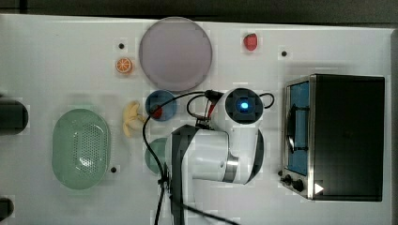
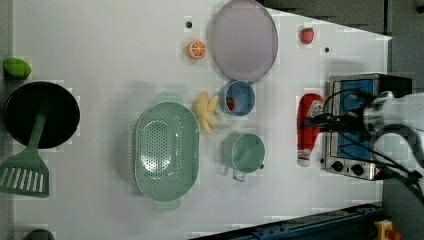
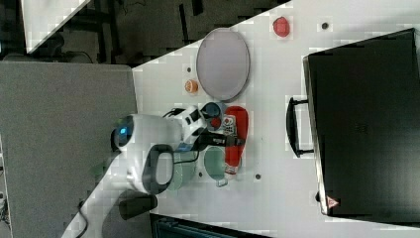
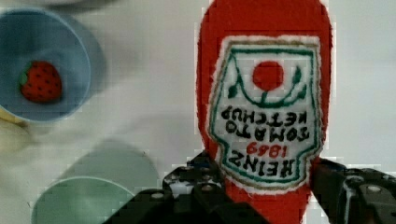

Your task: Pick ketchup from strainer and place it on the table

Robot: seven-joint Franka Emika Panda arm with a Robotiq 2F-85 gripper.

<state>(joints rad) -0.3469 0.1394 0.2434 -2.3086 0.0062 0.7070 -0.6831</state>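
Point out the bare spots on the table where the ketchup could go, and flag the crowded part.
Free: the table left of the orange in the left view, and the strip between the strainer and that view's bottom edge. Crowded: around the ketchup, between the cups and the oven.

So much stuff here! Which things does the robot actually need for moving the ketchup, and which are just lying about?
Needed:
- ketchup, with the gripper around it
- strainer, now with nothing in it
- table

Lying about:
- plate
- blue cup holding a strawberry
- green cup
- banana
- orange slice
- toaster oven
- pan
- spatula
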